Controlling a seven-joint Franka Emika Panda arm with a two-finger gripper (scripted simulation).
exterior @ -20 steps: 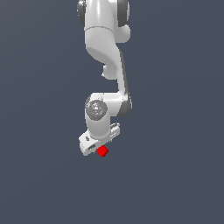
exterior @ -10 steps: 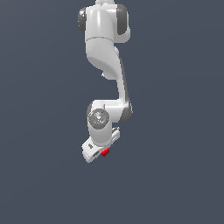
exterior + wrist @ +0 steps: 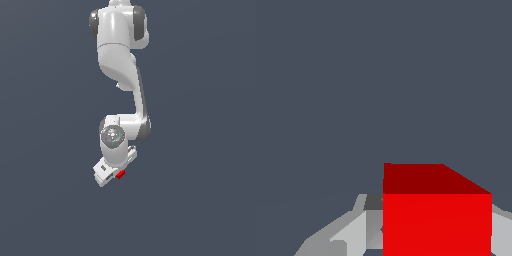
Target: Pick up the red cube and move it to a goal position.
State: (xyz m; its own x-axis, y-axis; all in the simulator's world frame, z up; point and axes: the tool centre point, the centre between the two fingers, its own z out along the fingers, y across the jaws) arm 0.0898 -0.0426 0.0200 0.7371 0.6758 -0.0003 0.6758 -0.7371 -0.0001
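Background is just flat slate-grey everywhere, no edges or texture I can pick out in either camera. From the exterior view I've got the white arm hanging down from the top of the picture, folded at the elbow, with the gripper at its lowest point. The red cube is tucked right up against the gripper, only a small sliver of red poking out past the white housing.

On the wrist view the red cube sits right between the fingers, filling most of the gap, one grey finger on either side of it. The finger on one side looks pressed to the cube face; the other is barely in frame. So I can't honestly tell whether the fingers are clamped on it or just sitting around it.
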